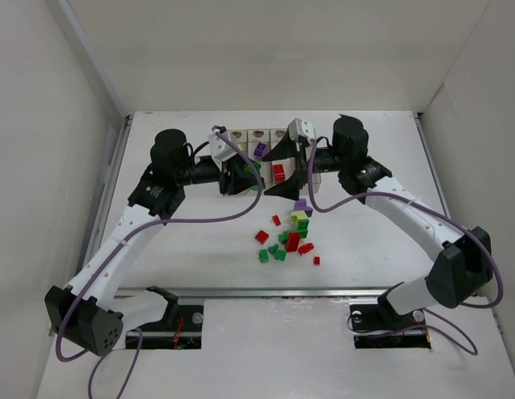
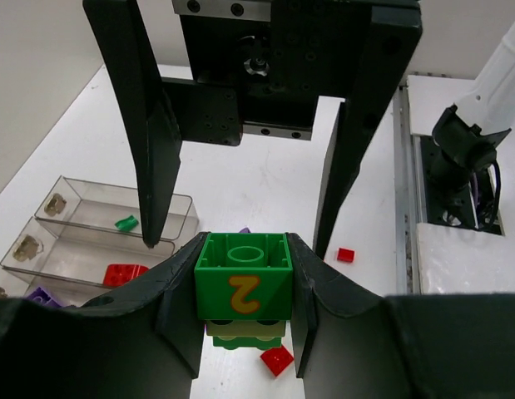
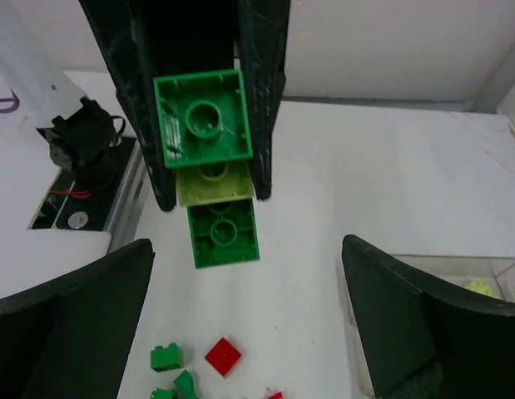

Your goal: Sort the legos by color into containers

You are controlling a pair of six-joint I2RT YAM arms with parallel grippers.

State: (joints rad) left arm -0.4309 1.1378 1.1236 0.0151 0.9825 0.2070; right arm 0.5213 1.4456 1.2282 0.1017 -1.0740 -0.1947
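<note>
**Item.** A stack (image 3: 211,170) of three legos, green, pale yellow-green and green, is pressed together. It hangs in the air between the two arms, just in front of the containers (image 2: 170,199).

**Grip.** The left gripper (image 2: 243,287) is pinched on the green brick marked "2". The pale brick sits level with its fingertips, and the far green brick projects clear beyond them. The right gripper (image 3: 246,245) is spread wide, faces the stack end-on and touches nothing.

**Surroundings.** The left wrist view shows a green piece in one bin, red in the next and purple in a third. The right wrist view shows a pale piece in a bin. The loose legos (image 1: 290,237) lie clustered on the table (image 1: 199,249), nearer the arm bases.

**Assessment.** A mixed stack fits no bin, so the step in hand appears to be splitting it.

**Recommended.**
- Bring the right fingers either side of the far green brick alone, short of its seam with the pale brick.
- Close squarely on flat faces.
- Peel the brick off by tilting rather than pulling straight, with the left grip firm.

**Risks.**
- A grip across the seam would take two colours together.
- A freed brick may spring away, so the split is better made over bare table than over the bins.
</note>
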